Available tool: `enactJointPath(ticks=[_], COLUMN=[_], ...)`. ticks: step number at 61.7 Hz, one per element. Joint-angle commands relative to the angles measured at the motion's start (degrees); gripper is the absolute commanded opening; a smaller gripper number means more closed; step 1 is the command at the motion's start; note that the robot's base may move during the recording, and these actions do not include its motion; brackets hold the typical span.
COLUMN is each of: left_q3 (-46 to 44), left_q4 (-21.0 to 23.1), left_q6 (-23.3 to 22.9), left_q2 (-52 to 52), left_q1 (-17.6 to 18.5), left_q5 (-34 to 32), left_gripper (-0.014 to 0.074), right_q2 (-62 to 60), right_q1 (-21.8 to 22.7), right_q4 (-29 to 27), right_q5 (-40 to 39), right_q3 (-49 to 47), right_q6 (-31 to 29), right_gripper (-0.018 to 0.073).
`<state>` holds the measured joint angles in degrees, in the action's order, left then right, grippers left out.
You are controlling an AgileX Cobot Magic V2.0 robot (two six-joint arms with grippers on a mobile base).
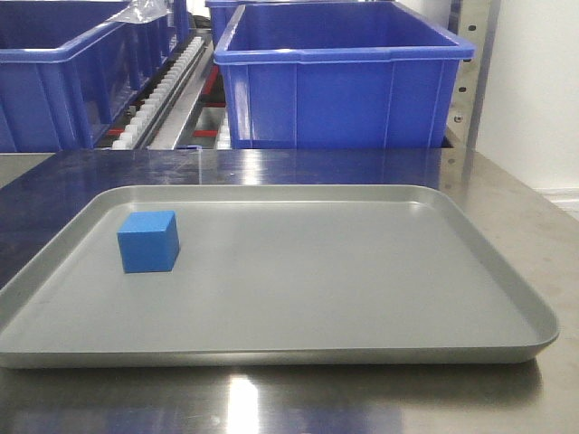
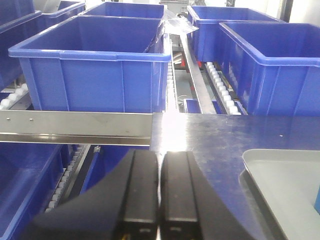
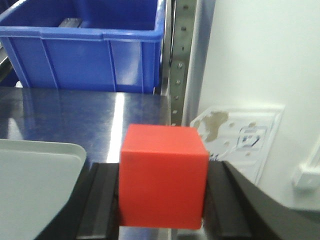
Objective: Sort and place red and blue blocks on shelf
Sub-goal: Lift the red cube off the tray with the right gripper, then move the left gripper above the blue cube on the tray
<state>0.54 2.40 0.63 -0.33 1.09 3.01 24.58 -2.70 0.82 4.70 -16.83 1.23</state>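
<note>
At the bottom of the right wrist view, the right gripper (image 3: 161,200) is held level and pointed forward, its two dark fingers (image 3: 102,202) pressed against the sides of the red block (image 3: 163,182). The block sits squarely between them, one plain face toward the camera. The rounded corner of the grey tray (image 3: 45,165) lies low at the left of this view, beside the gripper and not touching the block. Beyond it runs the shiny table (image 3: 75,115).

In the left wrist view, the left gripper (image 2: 160,192) also points forward, over the left end of the table. Its fingers are nearly closed with nothing between them. The tray's near corner shows off to its right.

The front view and the right edge of the left wrist view show the blue block (image 1: 149,241). It rests upright on the floor of the tray, near the left rim and well apart from both grippers, neither of which appears in the front view. The red block shows in the right wrist view alone.

Farther back stands the shelf (image 3: 176,65), its perforated steel post rising at the table's far right corner. Blue bins (image 1: 344,90) sit on its white roller tracks (image 1: 167,90). The left wrist view shows more bins in rows behind.
</note>
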Motion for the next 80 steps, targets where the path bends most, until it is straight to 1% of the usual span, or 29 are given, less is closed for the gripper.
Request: enactJointPath(ticks=[1,7,14,80], left_q3=[1.2,1.2,1.2,1.2], left_q4=[0.1,0.1,0.1,0.1], left_q6=[-0.2,-0.2,-0.2,-0.2], left_q2=[-0.7,-0.7,-0.7,-0.7], left_q1=[0.2,0.2,0.2,0.2], left_q5=[-5.1,-5.1,-5.1,-5.1], left_gripper=[0.0122,0.0122,0.0122,0.0122], right_q2=[-3.1,-5.7,-6.3,-6.3], right_q1=[0.4,0.4,0.4,0.4], right_q4=[2.9,2.2,-0.5,-0.5], right_q5=[-5.2,-4.7,-4.7,-4.7], right_q3=[-0.8,-0.5,-0.5,-0.5], right_q6=[0.2,0.2,0.2,0.2], right_gripper=[0.0046,0.0046,0.0046,0.0046])
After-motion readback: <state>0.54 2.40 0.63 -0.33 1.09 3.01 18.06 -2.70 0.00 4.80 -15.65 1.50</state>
